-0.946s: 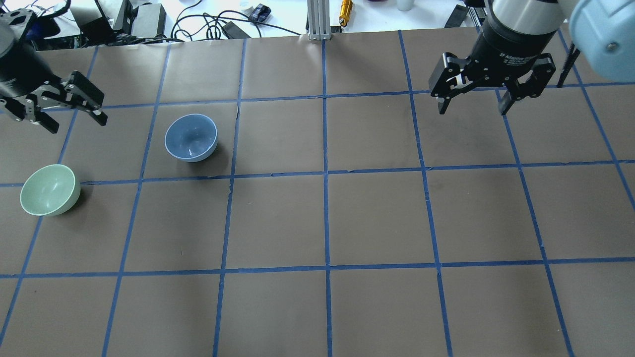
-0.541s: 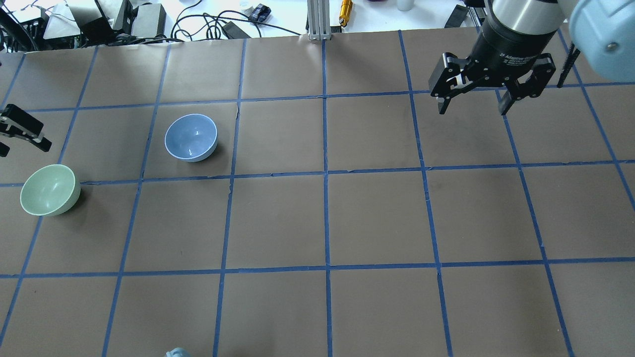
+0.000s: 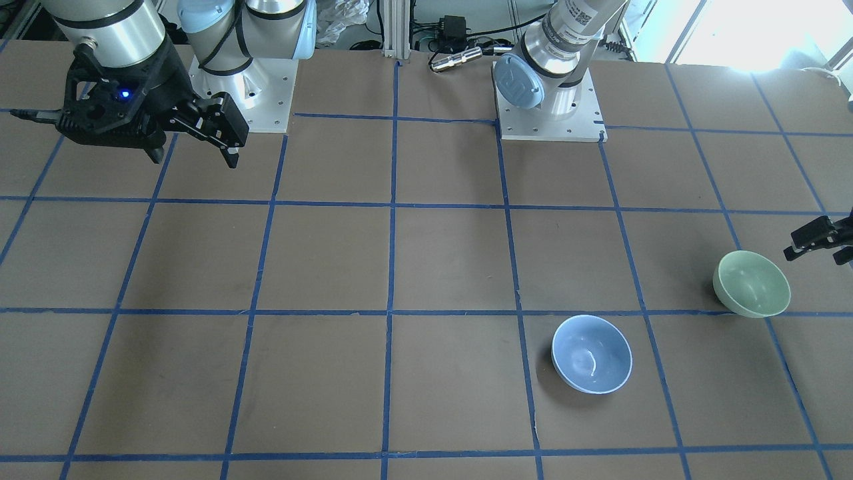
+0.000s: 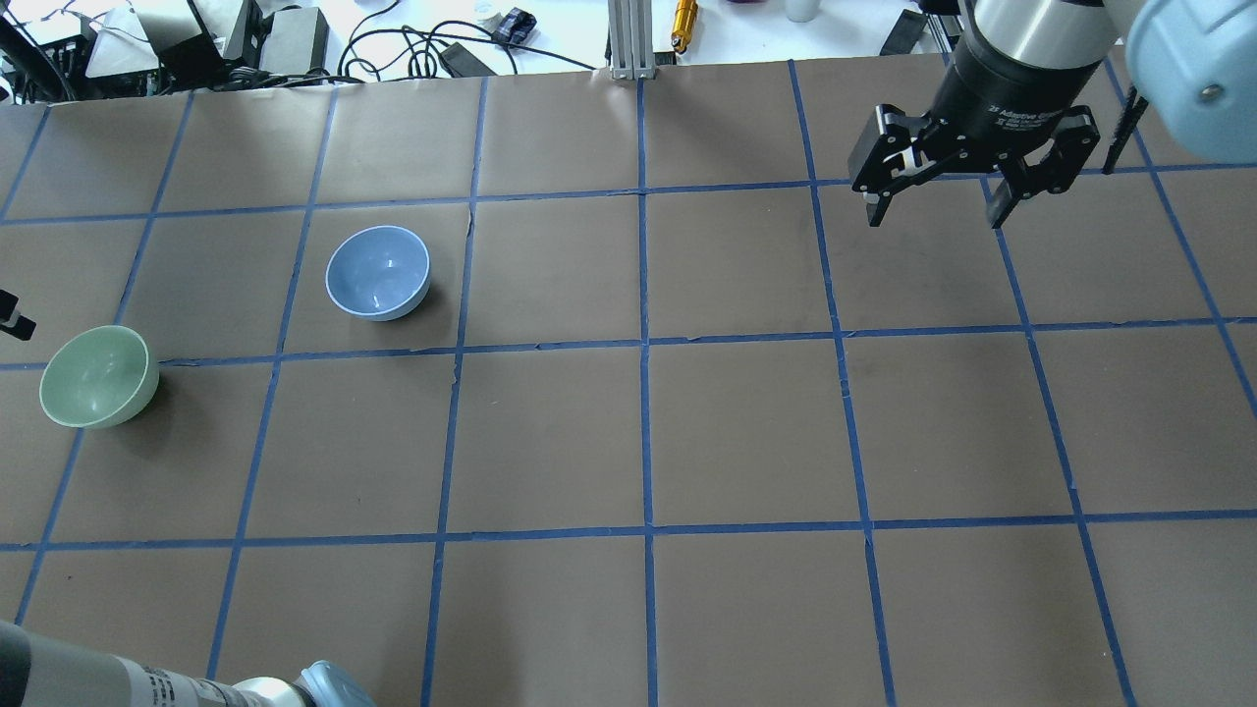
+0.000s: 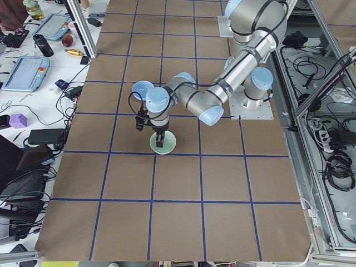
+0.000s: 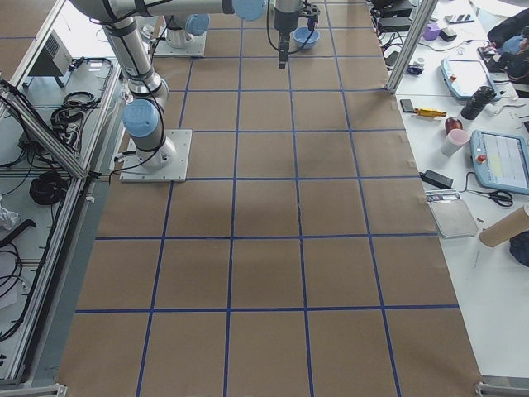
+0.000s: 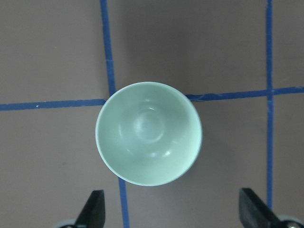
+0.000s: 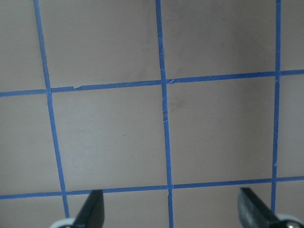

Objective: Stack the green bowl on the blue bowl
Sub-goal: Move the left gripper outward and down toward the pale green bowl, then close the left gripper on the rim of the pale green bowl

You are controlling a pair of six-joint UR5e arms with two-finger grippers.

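Observation:
The green bowl stands upright near the table's left edge; it also shows in the front view and the left wrist view. The blue bowl stands upright, apart from it, further right and forward, and shows in the front view. My left gripper is open and empty and hovers above the green bowl, the bowl just ahead of its fingertips. My right gripper is open and empty, held above bare table at the far right.
The brown table has a blue tape grid. Cables and boxes and an aluminium post lie beyond its far edge. My left arm's link crosses the near left corner. The arm bases stand at the robot's side.
My left gripper has moved left and toward the green bowl, almost out of the overhead view, and the left arm's link has come in at the bottom left. Bowls and right arm are unmoved.

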